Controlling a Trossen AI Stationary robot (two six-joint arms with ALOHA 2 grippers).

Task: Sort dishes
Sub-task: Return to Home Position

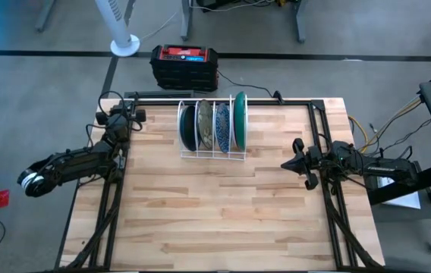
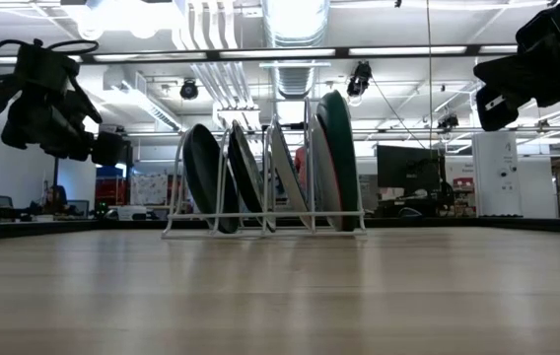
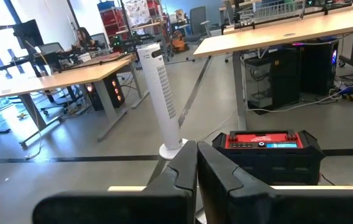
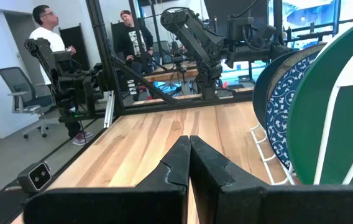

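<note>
Several dishes stand on edge in the slots of a white wire rack at the table's far middle: a dark teal plate, an olive mottled plate, a blue-and-white plate and a green plate. The low view shows the same dishes leaning in the rack. My left gripper hovers shut at the far left, left of the rack, holding nothing. My right gripper hovers shut to the right of the rack and points toward it, holding nothing.
A red-and-black box and a white tower fan stand on the floor beyond the far edge. Black frame rails run along the table's left, right and far sides. Bare wood lies between the rack and the near edge. People stand beyond the table.
</note>
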